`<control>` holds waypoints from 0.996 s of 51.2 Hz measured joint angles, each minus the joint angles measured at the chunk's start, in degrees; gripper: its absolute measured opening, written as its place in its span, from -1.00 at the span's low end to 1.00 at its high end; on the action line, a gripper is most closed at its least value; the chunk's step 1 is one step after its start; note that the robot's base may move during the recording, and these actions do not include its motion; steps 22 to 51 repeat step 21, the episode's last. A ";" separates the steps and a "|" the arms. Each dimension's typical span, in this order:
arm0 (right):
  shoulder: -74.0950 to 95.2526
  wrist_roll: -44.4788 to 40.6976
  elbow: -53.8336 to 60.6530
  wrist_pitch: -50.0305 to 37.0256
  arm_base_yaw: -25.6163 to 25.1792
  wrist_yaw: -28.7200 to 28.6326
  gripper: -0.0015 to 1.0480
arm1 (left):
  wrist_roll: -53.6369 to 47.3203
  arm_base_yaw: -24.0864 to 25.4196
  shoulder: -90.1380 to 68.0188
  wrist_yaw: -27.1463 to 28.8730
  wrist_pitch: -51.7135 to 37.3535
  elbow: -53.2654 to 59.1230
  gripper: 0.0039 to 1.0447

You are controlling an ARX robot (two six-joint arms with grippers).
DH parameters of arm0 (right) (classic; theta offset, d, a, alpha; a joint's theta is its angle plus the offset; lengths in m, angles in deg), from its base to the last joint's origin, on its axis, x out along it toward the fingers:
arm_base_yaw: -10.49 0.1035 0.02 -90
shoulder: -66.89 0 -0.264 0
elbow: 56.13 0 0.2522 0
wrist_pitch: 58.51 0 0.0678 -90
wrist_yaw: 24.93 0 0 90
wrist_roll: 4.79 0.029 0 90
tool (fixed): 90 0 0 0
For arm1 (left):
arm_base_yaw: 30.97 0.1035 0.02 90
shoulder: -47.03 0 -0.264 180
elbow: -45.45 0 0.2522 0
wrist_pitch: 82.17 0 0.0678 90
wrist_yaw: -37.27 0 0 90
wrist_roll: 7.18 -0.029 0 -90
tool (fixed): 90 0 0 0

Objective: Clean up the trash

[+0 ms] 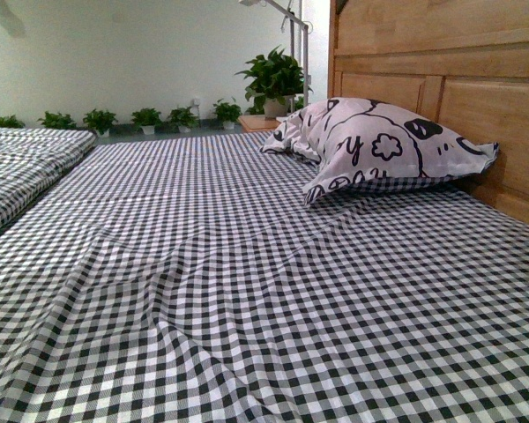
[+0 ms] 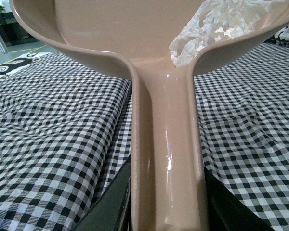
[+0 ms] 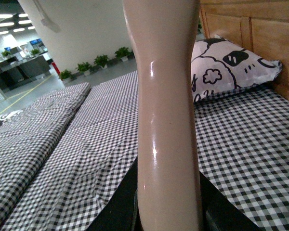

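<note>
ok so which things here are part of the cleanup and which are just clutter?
Job:
- trash wad, lying in the dustpan
- dustpan, handle at the left end effector
- beige handle at the right end effector; its head is out of frame

Just there:
- pillow
- checked sheet
- headboard
- potted plants

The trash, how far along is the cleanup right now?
Looks done: the crumpled white wad already lies inside the beige dustpan, and the front view shows no litter on the checked sheet. In hand: the left arm carries the dustpan by its handle; the right carries a similar beige handle. Left: emptying the pan; no bin is visible.
</note>
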 joint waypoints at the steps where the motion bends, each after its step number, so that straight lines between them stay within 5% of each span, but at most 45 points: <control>1: 0.00 0.00 0.00 0.00 0.00 0.02 -0.64 | -0.02 0.00 0.00 0.00 0.00 0.00 -0.50; 51: 0.00 0.00 0.00 0.00 0.00 0.00 -0.64 | 0.02 0.00 0.00 0.00 0.00 0.00 -0.50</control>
